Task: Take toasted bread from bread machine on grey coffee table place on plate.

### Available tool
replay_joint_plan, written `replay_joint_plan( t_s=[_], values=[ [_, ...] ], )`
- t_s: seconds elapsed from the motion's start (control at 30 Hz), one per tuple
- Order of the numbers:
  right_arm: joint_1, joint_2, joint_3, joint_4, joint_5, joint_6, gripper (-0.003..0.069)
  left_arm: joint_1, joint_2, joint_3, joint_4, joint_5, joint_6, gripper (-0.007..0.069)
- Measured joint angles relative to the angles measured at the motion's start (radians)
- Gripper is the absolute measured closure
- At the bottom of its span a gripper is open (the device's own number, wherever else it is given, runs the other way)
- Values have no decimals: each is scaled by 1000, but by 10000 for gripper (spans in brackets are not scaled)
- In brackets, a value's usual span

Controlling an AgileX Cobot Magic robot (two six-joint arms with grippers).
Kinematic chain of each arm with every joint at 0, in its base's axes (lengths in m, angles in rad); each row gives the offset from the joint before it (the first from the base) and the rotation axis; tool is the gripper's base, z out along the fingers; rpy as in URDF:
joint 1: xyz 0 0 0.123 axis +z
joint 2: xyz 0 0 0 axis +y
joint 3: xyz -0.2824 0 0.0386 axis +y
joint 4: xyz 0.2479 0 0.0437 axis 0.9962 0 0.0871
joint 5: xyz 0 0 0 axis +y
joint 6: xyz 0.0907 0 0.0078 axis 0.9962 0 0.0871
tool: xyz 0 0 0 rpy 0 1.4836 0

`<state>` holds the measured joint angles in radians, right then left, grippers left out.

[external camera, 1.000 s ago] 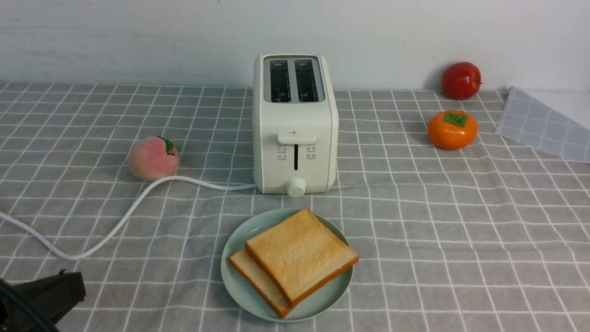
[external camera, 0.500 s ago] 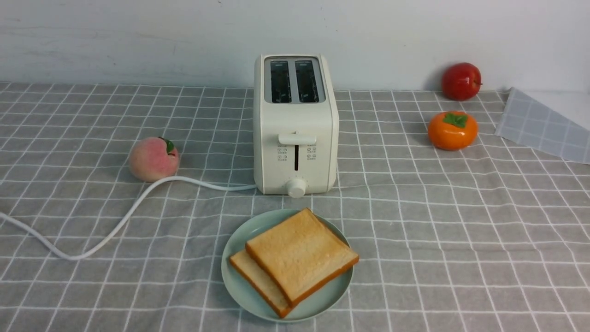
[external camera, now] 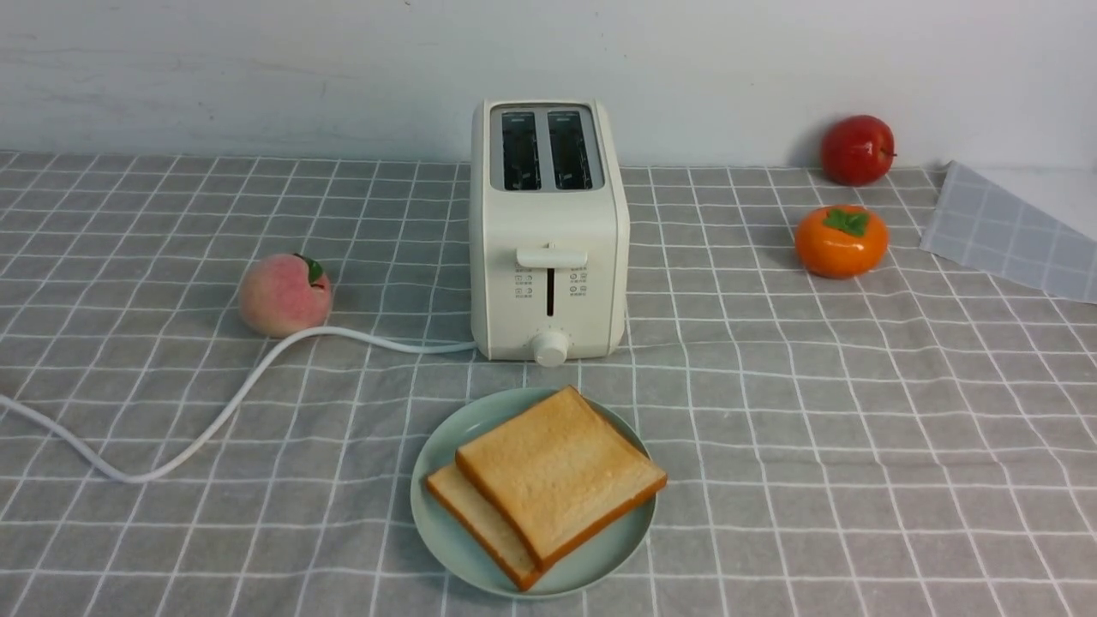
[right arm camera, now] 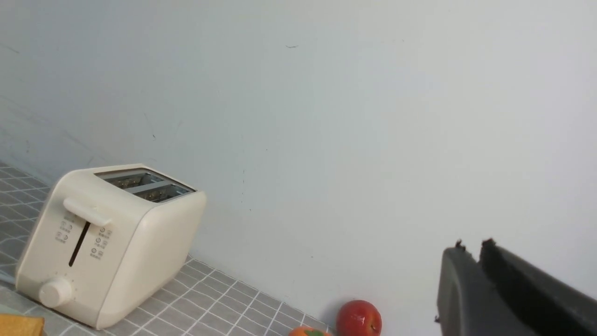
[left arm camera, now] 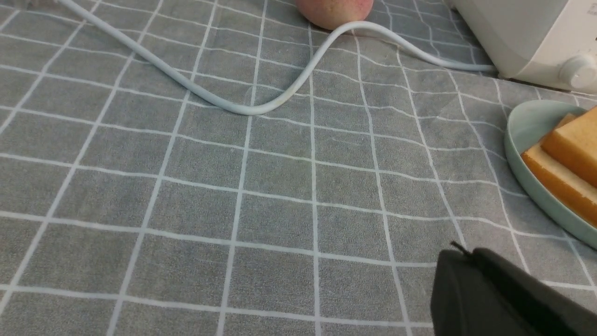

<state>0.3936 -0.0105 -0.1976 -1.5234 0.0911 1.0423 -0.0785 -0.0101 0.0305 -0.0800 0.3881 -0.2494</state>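
1. A grey checked cloth covers the coffee table (external camera: pixel 857 446), which runs back to a plain white wall.
2. Nearest the robot, a pale green plate (external camera: pixel 441 523) holds both slices of toast (external camera: pixel 557 471). One lies flat on the plate; the other rests on top of it, shifted toward the back and right so the lower slice's front-left edge shows.
3. The toast looks light and fairly stiff, with a dry, crumbly face and a firmer, darker crust. I judge the crust edges the best place to pinch; a hard squeeze on the middle could dent it.
4. The left gripper (left arm camera: pixel 471 261) is low over the cloth, near the plate's left side, its jaws pressed together and holding nothing.
5. A white cord (external camera: pixel 257 386) snakes across the cloth to the toaster, passing just in front of a peach (external camera: pixel 284 294).
6. Behind the plate, close but apart from it, stands the toaster (external camera: pixel 548 231), both slots empty.
7. The right gripper (right arm camera: pixel 473 254) is raised and pointed at the wall; a thin slit shows between its jaws and nothing is held.
8. Farthest back on the right sit a persimmon (external camera: pixel 841 241) and a red apple (external camera: pixel 857 150).
9. By my reading, the task looks complete.
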Motion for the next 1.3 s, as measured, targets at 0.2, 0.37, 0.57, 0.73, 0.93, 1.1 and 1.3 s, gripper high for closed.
replay_joint_plan(
  t_s=[0.2,0.37,0.57,0.73,0.93,1.1,1.3],
  values=[
    [0,0,0,-3,0,-1,587,0,0,0,1,0,0,630],
    [0,0,0,28,0,-2,580,0,0,0,1,0,0,627],
    [0,0,0,553,1,-76,573,0,0,0,2,0,0,622],
    [0,0,1,1141,70,-528,572,0,0,0,2,1,0,622],
    [0,0,1,1552,137,-949,564,0,0,0,2,2,0,617],
    [0,0,1,1538,145,-960,558,0,0,0,2,2,0,607],
    [-22,0,7,1453,290,-877,552,0,0,0,2,2,0,602]
  ],
)
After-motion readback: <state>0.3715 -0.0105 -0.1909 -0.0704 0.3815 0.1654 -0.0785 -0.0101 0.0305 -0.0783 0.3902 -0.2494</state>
